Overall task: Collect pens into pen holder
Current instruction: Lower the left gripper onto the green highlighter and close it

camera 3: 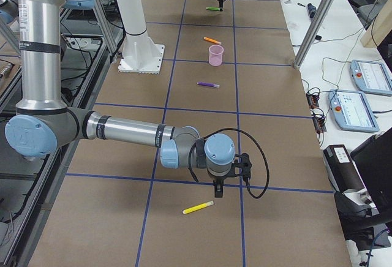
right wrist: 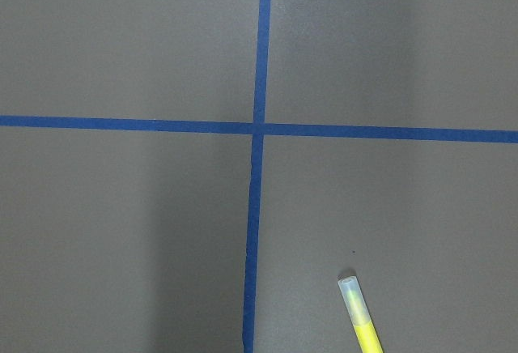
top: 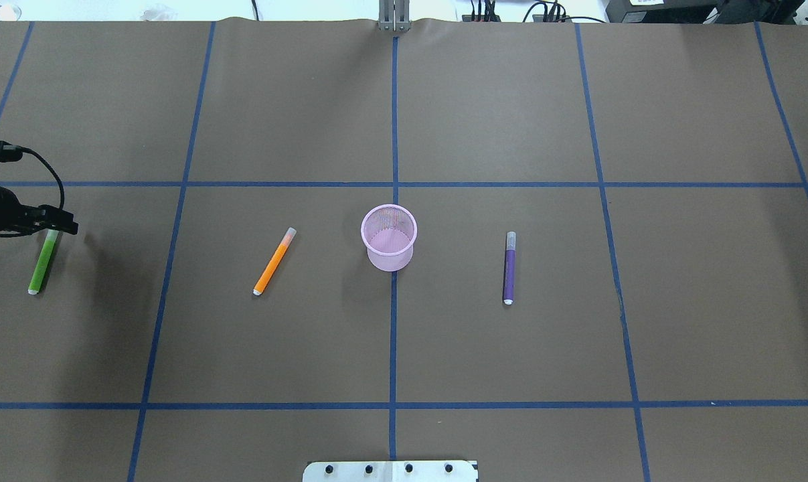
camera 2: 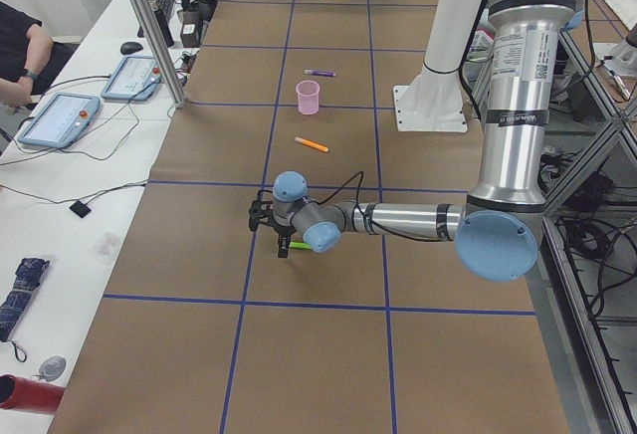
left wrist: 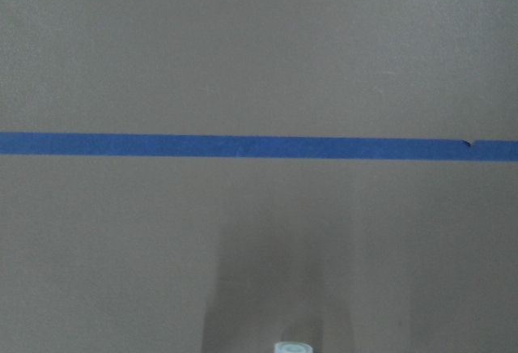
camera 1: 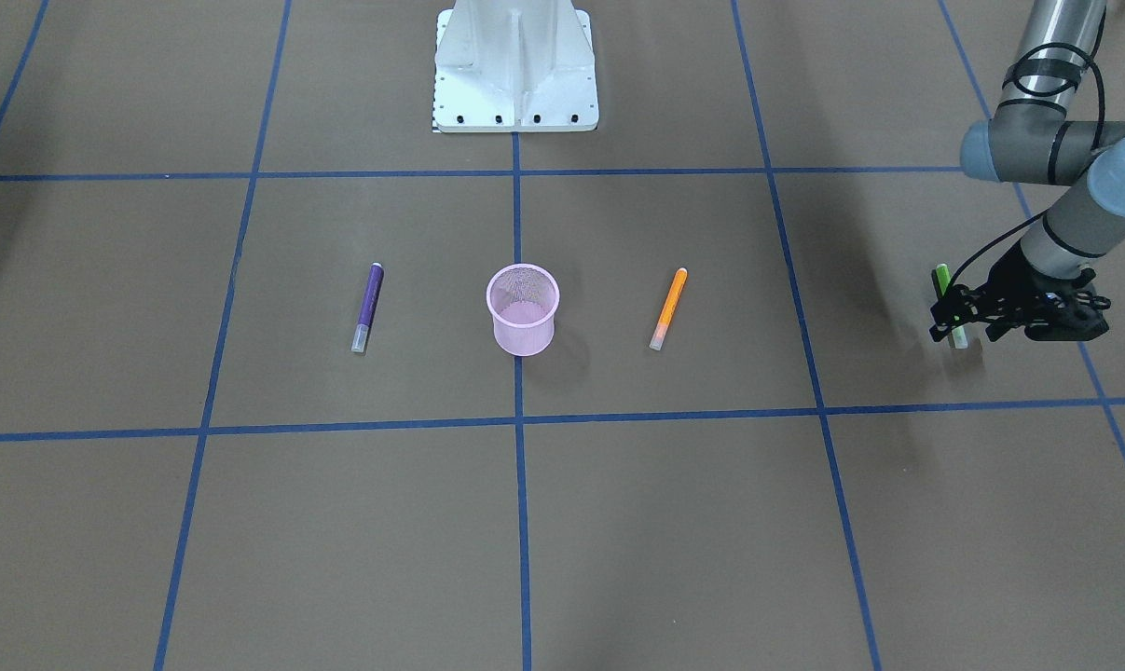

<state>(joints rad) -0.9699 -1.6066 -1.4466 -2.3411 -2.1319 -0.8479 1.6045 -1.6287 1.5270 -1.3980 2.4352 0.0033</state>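
Pink mesh pen holder [camera 1: 523, 332] standing up, purple pen [camera 1: 367, 308] and orange pen [camera 1: 668, 308] lying either side, green pen [top: 43, 262] and yellow pen [camera 3: 198, 207] far out

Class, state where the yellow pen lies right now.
In the exterior right view, the yellow pen lies flat at the table's near end, beside the right hand.

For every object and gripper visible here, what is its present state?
pen holder: upright, empty.
purple pen: lying flat, outside holder.
orange pen: lying flat, outside holder.
green pen: lying flat, left gripper at its pale end.
yellow pen: lying flat, not held.
left gripper: low at green pen; open.
right gripper: open or shut unclear.
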